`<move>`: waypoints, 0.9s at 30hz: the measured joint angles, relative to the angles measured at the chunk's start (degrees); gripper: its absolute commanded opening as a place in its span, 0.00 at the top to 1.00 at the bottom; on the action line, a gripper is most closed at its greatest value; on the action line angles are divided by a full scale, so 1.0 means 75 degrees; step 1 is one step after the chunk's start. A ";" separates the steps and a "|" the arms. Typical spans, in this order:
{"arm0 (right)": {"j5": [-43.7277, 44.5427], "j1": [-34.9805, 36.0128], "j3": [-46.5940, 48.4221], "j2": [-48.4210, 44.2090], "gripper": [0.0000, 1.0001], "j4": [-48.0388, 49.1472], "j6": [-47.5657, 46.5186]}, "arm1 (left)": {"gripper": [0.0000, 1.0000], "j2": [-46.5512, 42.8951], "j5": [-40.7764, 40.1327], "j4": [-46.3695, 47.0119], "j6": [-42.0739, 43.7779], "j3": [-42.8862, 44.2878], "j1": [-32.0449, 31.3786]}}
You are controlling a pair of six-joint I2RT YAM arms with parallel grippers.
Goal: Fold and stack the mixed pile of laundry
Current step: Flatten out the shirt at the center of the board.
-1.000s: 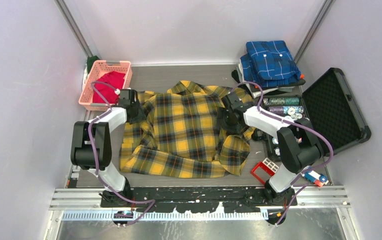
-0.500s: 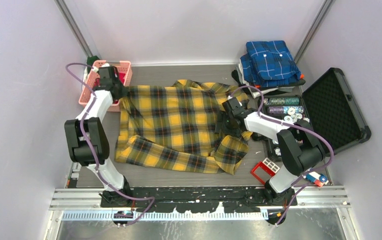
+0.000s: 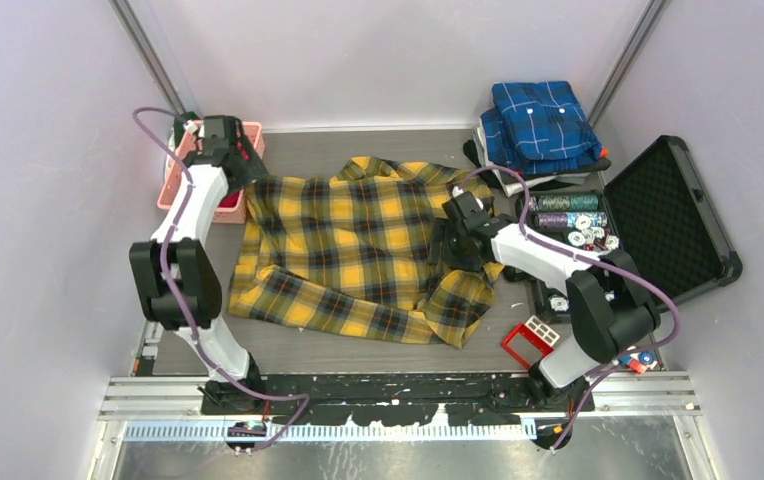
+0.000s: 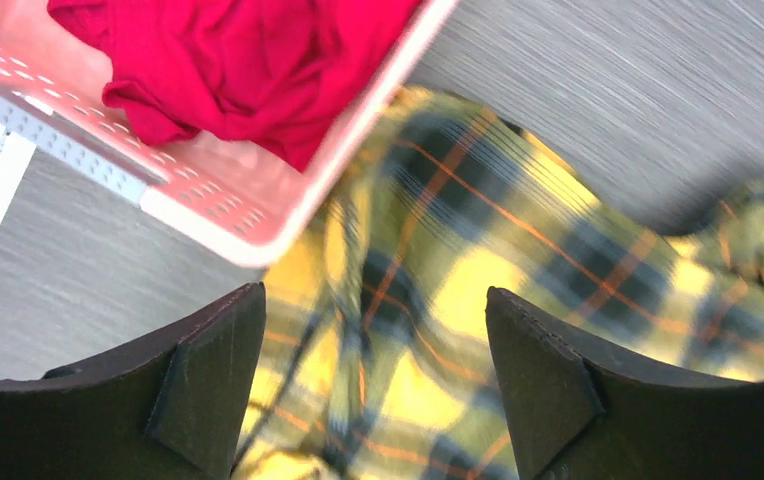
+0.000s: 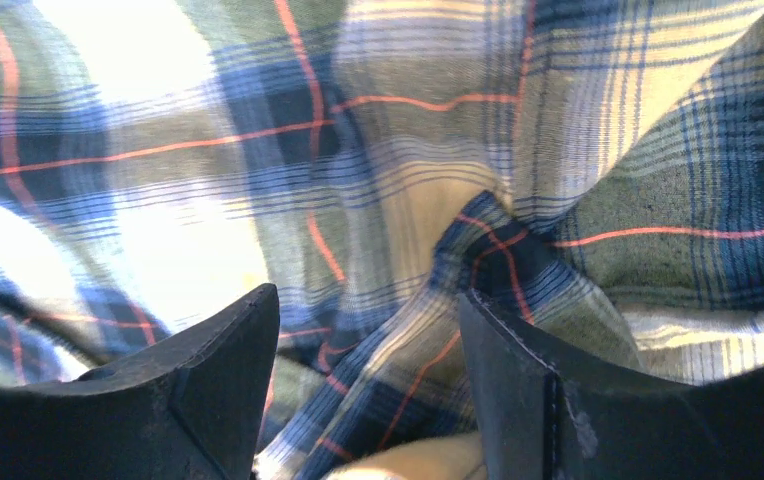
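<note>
The yellow-and-black plaid shirt point(image 3: 358, 250) lies spread across the middle of the table, with its bottom hem and right sleeve folded over. My left gripper point(image 3: 245, 172) is open at the shirt's far left corner, beside the pink basket point(image 3: 226, 207). In the left wrist view the shirt's edge point(image 4: 478, 260) lies loose below the open left gripper point(image 4: 373, 340). The red T-shirt point(image 4: 228, 50) lies bunched in the basket point(image 4: 288, 200). My right gripper point(image 3: 448, 245) hovers open low over the shirt's right side, where wrinkled cloth point(image 5: 408, 220) bunches between its fingers point(image 5: 518, 380).
A folded blue plaid shirt point(image 3: 543, 125) tops a stack at the back right. An open black case point(image 3: 673, 215) and spools of thread and bobbins stand on the right. A small red box point(image 3: 528, 340) lies near the right arm's base.
My left gripper dragged the shirt's left side toward the far left by the basket, then opened and let it go. The right gripper barely shifted.
</note>
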 measured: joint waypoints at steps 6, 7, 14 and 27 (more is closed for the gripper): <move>0.0303 0.0321 0.0959 -0.0548 0.30 -0.0737 -0.0017 | 0.30 -0.2069 -0.0431 -0.0262 0.0052 -0.0930 -0.1571; 0.0370 0.0347 0.1064 -0.0618 0.30 -0.0819 -0.0015 | 0.33 -0.2439 -0.0373 -0.0309 0.0009 -0.1352 -0.1737; 0.0950 0.0347 0.1326 -0.0670 0.31 -0.1536 -0.0003 | 0.41 -0.2270 -0.0315 -0.0831 -0.0207 -0.3150 -0.1836; 0.0898 0.0341 0.0580 -0.0662 0.32 -0.1510 0.0306 | 0.55 -0.0918 -0.0207 -0.0729 -0.0271 -0.3684 -0.1836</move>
